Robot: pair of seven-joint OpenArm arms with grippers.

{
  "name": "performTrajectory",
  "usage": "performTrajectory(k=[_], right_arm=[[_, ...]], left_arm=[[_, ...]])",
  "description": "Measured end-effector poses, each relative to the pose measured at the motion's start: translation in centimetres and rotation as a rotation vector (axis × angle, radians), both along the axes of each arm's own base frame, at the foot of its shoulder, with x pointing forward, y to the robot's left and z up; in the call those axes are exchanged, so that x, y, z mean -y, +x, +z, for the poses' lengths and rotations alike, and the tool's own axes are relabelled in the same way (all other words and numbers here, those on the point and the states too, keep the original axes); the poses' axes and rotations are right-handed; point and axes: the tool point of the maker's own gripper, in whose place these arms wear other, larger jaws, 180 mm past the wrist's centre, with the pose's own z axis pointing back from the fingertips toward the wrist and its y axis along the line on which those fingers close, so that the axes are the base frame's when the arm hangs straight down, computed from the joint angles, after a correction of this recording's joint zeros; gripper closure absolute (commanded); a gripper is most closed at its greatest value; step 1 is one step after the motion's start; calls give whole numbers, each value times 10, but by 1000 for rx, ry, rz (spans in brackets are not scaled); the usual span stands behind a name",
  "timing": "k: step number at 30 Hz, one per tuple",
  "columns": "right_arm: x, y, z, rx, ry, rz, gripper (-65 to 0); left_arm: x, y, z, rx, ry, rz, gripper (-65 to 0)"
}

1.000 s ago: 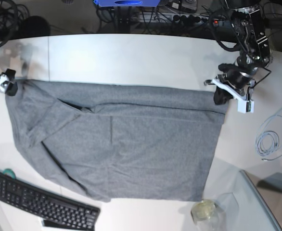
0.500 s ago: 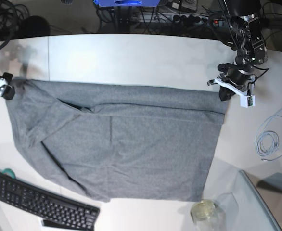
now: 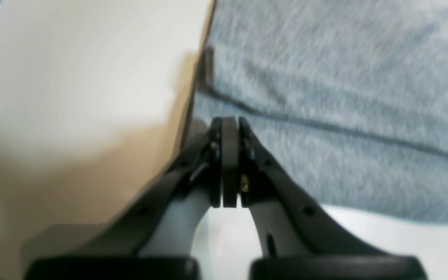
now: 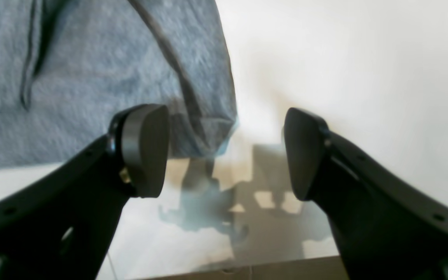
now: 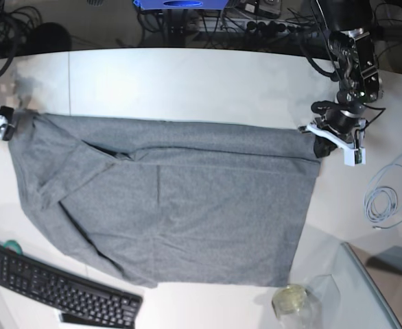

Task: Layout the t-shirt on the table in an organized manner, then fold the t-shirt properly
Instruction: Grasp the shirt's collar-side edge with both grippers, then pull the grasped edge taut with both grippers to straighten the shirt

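Observation:
The grey t-shirt (image 5: 173, 199) lies spread flat on the white table (image 5: 187, 82), with one sleeve folded over its left side. My left gripper (image 5: 322, 142) sits at the shirt's far right corner. In the left wrist view it (image 3: 230, 124) is shut, its tip at the shirt's edge (image 3: 344, 97), and no fabric shows between the pads. My right gripper (image 5: 2, 127) is at the shirt's far left corner. In the right wrist view it (image 4: 226, 151) is open, and the shirt corner (image 4: 204, 128) lies between the jaws, nearer the left finger (image 4: 144, 151).
A black keyboard (image 5: 57, 288) lies at the front left with a small green item (image 5: 10, 245) beside it. A glass jar (image 5: 290, 300) and a clear glass panel (image 5: 369, 288) stand at the front right. A coiled pale cable (image 5: 383, 202) lies at the right.
My right gripper has shifted left toward the table's edge, and the shirt's far left corner stayed where it was. My left gripper has shifted slightly right and down at the far right corner.

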Motion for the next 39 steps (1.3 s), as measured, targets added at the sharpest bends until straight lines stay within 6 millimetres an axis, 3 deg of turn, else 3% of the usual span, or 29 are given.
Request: performTrajectory(k=[4,8,10,14,16,20,36,39], right_arm=[[-18,-4,-15,-17,54,40,-432],[-15,-11,-27,-55,68,23,-422],[-15,-11,-27,-54,68,22,-356],[-15,-5,-30,-51,86,9,-125],[-15,-4,-34,-59,100,-1,-50],[-13,-10,-42,-86,115,-16,-41],[16,-13,-37,-146,-13,12,-48],[18,-10,-36,-144,-28,16,-135]], left_arm=[[0,-9,-15,-43,-15,8,0],[-1,-9,-20,-55,-22,16,0],[0,-8,-20,-51,-28,18,0],[-9,-14,-26,-89,28,-4,0],[-10,-15,-27,-96,53,-16,0],[-8,-14,-27,-96,50,-16,0],[-7,-3,-33,-79,10,-1,0],[-7,0,-32,-82,10,-4,0]])
